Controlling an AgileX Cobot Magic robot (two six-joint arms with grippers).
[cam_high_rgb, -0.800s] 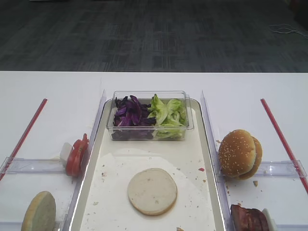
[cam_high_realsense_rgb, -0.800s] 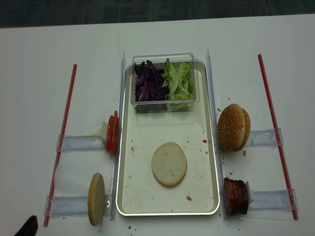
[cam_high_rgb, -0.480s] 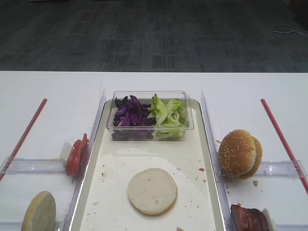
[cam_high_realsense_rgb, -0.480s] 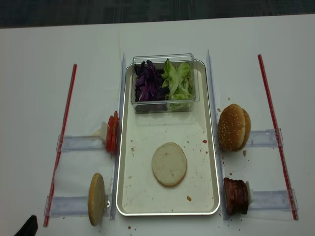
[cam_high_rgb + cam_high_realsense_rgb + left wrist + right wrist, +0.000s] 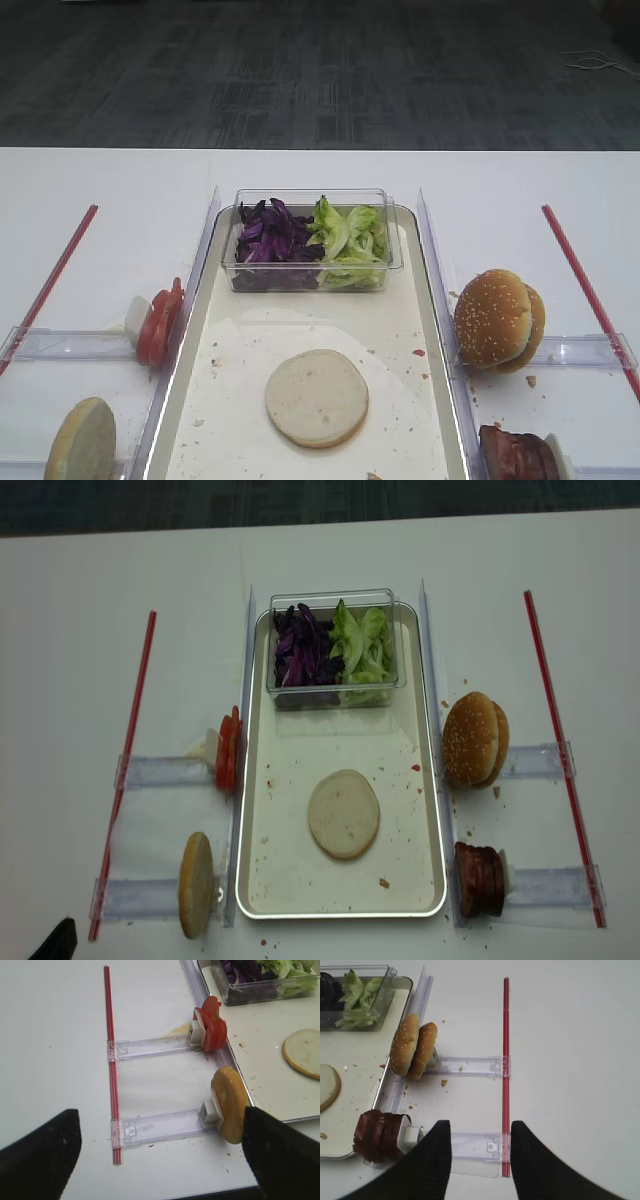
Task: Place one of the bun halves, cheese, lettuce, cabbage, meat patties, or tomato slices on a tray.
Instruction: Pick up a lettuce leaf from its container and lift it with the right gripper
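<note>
Nothing has moved since earlier: one bun half [image 5: 343, 813] lies on the tray [image 5: 262, 875]. Both grippers, right gripper [image 5: 481, 1160] and left gripper [image 5: 155, 1152], hang spread and empty; reaching for the meat patties [image 5: 376, 1134] could topple them.

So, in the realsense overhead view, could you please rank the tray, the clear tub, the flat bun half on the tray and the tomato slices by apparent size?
1. tray
2. clear tub
3. flat bun half
4. tomato slices, seen edge-on
</note>
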